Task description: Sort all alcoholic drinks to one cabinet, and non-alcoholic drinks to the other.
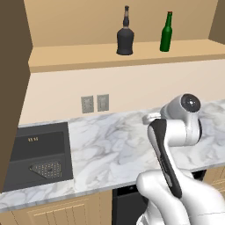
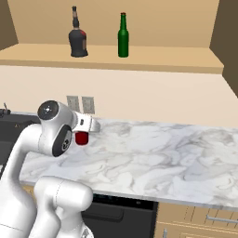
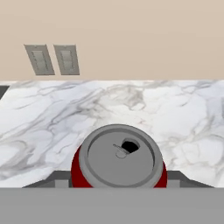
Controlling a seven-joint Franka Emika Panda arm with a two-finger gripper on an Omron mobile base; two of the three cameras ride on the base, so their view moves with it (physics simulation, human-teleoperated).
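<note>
The gripper [image 3: 118, 186] is clamped on the red can [image 3: 118, 158], held just above the marble counter [image 2: 153, 158] in front of two wall outlets [image 3: 52, 59]. Up in the open cabinet [image 1: 110, 52], the black round-bellied bottle [image 1: 125, 37] stands left of the green bottle [image 1: 166, 33], apart, both upright.

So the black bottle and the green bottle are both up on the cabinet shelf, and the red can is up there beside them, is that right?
Not quite. The black bottle and the green bottle stand on the cabinet shelf, but the red can is down by the marble counter, at the gripper, as the right base view shows.
</note>
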